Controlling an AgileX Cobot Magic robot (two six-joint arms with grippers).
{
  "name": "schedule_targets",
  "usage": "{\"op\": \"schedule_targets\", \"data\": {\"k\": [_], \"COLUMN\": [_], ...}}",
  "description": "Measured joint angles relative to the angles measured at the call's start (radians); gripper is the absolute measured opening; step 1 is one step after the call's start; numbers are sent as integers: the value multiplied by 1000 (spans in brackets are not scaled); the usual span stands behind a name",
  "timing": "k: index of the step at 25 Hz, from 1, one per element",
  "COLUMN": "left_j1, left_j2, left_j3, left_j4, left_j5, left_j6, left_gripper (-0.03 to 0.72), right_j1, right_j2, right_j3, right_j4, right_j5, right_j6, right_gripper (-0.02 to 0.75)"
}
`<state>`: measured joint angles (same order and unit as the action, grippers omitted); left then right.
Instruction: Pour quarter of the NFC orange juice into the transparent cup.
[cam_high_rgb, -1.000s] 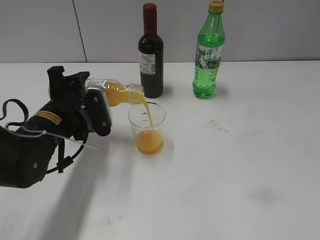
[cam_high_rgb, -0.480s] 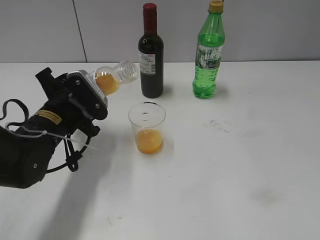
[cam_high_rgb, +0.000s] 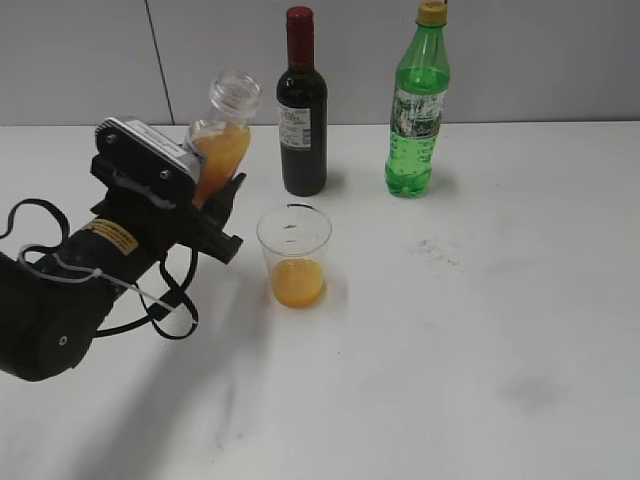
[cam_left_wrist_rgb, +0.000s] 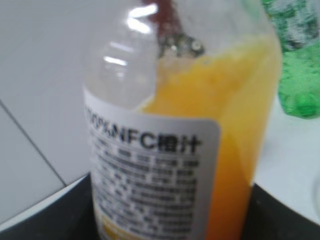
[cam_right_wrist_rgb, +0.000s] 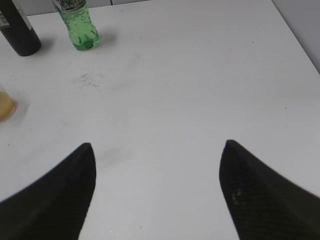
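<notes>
Exterior view: wine bottle (cam_high_rgb: 301, 103) and green soda bottle (cam_high_rgb: 418, 102) stand at the back of the table (cam_high_rgb: 480, 330), wine bottle just behind the cup (cam_high_rgb: 294, 255). Left gripper (cam_high_rgb: 205, 185) is pinching the juice bottle (cam_high_rgb: 220, 140), near upright w/ neck tilted right, up-left of the cup. A sec ago it lay tipped and pouring; now no stream, cup abt a third full.

Left wrist view: juice bottle (cam_left_wrist_rgb: 185, 145) fills the frame (blurry), its base cut off.

Right wrist view: right gripper (cam_right_wrist_rgb: 157, 170) spread wide over bare table; cup (cam_right_wrist_rgb: 5, 104) cut off at left edge.
</notes>
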<state>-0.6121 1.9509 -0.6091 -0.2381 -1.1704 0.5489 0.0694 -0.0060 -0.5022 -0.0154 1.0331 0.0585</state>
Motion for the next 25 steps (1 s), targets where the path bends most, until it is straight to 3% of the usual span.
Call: {"op": "schedule_targets", "data": {"k": [10, 18, 25], "left_j1": [194, 365, 437], "left_j2": [4, 107, 259], "left_j3": [-11, -138, -310], "left_j4": [-73, -20, -10], "left_j5": [0, -7, -7], "left_j6": [-303, -405, -414], "left_gripper": [470, 470, 470], "right_j1": [0, 0, 0], "right_j2": [0, 0, 0], "right_j3": [0, 0, 0], "right_j4": [0, 0, 0], "right_j5": [0, 0, 0], "right_j6": [0, 0, 0], "right_gripper": [591, 591, 591]}}
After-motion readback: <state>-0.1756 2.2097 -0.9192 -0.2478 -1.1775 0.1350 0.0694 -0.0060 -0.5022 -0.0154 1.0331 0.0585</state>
